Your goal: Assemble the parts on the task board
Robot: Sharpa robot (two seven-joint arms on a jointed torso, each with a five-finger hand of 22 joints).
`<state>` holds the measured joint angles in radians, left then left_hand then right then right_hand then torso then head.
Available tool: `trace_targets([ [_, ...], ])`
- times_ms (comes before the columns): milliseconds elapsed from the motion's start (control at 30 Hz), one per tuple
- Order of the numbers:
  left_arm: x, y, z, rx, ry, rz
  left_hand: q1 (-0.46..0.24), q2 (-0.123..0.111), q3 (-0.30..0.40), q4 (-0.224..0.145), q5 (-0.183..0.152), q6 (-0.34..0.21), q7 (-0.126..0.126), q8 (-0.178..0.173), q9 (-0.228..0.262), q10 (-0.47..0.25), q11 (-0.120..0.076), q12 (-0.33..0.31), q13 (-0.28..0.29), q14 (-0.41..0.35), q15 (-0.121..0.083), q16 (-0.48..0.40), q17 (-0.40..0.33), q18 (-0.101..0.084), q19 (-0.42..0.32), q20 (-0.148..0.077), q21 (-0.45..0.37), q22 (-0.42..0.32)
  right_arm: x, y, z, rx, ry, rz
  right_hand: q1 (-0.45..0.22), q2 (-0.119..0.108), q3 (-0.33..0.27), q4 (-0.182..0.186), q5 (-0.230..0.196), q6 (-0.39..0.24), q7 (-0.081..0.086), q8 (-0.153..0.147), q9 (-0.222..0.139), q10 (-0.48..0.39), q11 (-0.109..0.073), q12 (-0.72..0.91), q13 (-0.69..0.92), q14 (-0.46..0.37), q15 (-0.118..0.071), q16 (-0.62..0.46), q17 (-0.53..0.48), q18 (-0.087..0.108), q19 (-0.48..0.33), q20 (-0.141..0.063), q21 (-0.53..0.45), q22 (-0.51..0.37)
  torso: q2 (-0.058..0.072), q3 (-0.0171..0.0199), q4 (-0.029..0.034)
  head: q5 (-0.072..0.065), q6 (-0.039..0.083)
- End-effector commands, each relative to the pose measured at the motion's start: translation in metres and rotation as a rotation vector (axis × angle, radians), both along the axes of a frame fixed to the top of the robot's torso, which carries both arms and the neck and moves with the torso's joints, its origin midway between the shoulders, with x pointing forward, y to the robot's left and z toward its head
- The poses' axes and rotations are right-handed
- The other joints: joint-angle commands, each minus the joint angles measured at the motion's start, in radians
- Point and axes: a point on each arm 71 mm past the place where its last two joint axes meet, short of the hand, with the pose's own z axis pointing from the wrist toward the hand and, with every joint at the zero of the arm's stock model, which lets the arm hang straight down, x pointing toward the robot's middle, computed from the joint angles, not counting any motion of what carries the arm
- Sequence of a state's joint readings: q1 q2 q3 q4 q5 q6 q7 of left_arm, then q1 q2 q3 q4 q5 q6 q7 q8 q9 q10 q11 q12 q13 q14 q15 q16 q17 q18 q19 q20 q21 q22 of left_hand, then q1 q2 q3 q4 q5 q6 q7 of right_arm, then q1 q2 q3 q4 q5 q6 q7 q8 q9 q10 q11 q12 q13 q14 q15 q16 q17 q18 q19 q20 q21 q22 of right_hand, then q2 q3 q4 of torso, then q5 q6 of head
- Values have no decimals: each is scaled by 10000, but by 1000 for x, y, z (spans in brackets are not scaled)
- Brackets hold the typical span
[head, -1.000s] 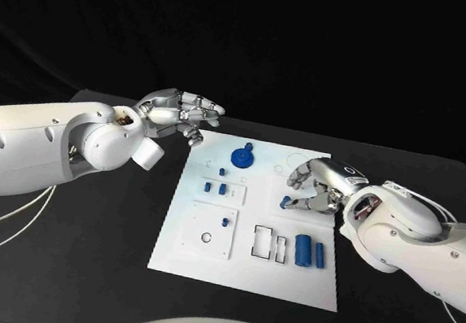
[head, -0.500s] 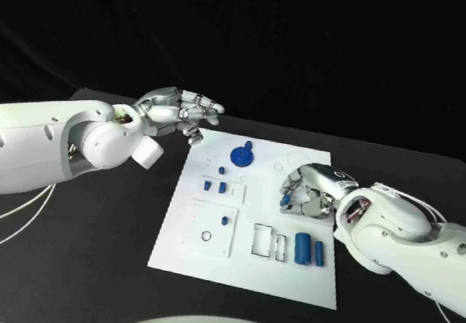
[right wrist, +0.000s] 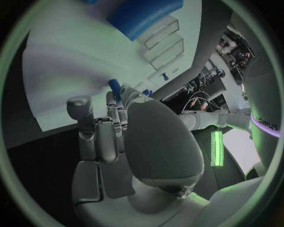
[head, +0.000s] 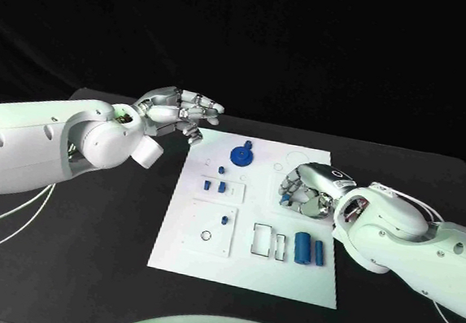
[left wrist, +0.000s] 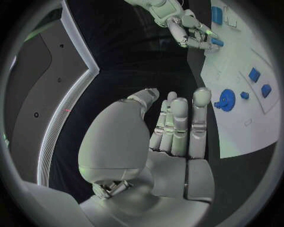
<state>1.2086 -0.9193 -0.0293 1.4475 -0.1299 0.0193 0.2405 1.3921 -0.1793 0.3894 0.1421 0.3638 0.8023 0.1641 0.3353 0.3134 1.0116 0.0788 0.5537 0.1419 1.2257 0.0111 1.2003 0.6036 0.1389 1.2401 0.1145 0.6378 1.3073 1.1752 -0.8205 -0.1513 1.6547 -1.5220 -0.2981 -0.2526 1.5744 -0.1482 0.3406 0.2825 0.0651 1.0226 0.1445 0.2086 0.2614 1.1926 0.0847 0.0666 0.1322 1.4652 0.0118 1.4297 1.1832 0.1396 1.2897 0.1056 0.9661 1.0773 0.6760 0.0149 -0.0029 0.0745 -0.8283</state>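
The white task board [head: 287,281] lies in the middle of the black table. My right hand [head: 309,191] hovers low over the board's right middle and pinches a small blue part [head: 287,193] in its fingertips; the same blue part [right wrist: 113,85] sticks up between the fingers in the right wrist view, and it [left wrist: 216,41] also appears in the left wrist view. My left hand [head: 181,113] hangs beside the board's far left corner, fingers loosely bent, holding nothing. A round blue part [head: 241,157] sits at the board's far end.
Two small blue pieces [head: 215,185] stand in a recess left of centre. Two blue cylinders [head: 310,250] lie near the board's right edge, next to empty rectangular slots [head: 263,242]. A square recess [head: 211,228] is at the near left. Black table [head: 89,255] surrounds the board.
My right hand has shifted slightly toward the board's middle and curled its fingers further round the small blue part it already held. The left arm has not moved.
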Motion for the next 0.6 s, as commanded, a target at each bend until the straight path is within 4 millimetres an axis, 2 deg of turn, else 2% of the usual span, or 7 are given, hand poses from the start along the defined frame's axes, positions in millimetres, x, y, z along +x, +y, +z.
trace_targets([
  [33, -1, -2, 1, -44, -4, -194, -25, -26, 58, 2, 34, -67, 10, 44, 11, 36, 68, -41, -16, 18, 8, 53, 12, 141, 59, 12, 14, 480, -1, 1, -1, -171, -117, 149, -39, -165, 383, -43, 2, 88, -6, 62, 30, 106, -18, -29, -58, 317, -84, 18, -10, -40, 50, -36, 44, 34, -4, -3, -4, 0, -9],
  [100, -1, -2, 1, -34, 1, -192, -22, -15, 69, 0, 40, -75, 9, 52, 14, 35, 66, -43, -16, 15, 9, 51, 2, 142, 59, 12, 11, 480, 0, 0, -1, -243, -131, 127, -153, -316, 743, -102, -12, 111, -7, 81, 55, 114, -15, -35, -136, 315, -81, 22, -20, -42, 45, -37, 44, 63, -2, -2, -4, -6, -8],
  [133, -1, -2, 1, -33, 2, -193, -15, -3, 83, -4, 47, -83, 7, 62, 19, 34, 64, -44, -17, 17, 8, 54, 7, 142, 60, 13, 8, 481, 0, 0, -2, -281, -134, 118, -153, -316, 743, -102, -12, 111, -7, 81, 55, 114, -15, -35, -136, 315, -81, 22, -20, -42, 45, -37, 44, 63, -2, -2, -4, -6, -8],
  [233, -1, -2, 0, -24, 6, -195, -15, -3, 83, -4, 47, -83, 7, 62, 19, 34, 64, -44, -17, 17, 8, 54, 7, 142, 60, 13, 8, 481, 0, 0, -2, -345, -191, 113, -244, -449, 1284, -314, -17, 220, -27, 169, 133, 150, -26, -29, -227, 317, -94, 37, -14, -45, 49, -47, 69, 127, -2, 2, 1, -10, -9],
  [600, -1, -2, 0, -1, 16, -229, -9, 8, 98, -10, 53, -94, 7, 74, 24, 32, 64, -45, -18, 16, 7, 55, 5, 144, 59, 13, -1, 480, -5, 1, 8, 116, -927, 101, -650, -448, 2311, -1109, -83, 597, -172, 591, 528, 749, -203, 28, -216, 358, -252, 128, 146, -80, 140, -165, 290, 400, -10, -5, -4, -8, -11],
])
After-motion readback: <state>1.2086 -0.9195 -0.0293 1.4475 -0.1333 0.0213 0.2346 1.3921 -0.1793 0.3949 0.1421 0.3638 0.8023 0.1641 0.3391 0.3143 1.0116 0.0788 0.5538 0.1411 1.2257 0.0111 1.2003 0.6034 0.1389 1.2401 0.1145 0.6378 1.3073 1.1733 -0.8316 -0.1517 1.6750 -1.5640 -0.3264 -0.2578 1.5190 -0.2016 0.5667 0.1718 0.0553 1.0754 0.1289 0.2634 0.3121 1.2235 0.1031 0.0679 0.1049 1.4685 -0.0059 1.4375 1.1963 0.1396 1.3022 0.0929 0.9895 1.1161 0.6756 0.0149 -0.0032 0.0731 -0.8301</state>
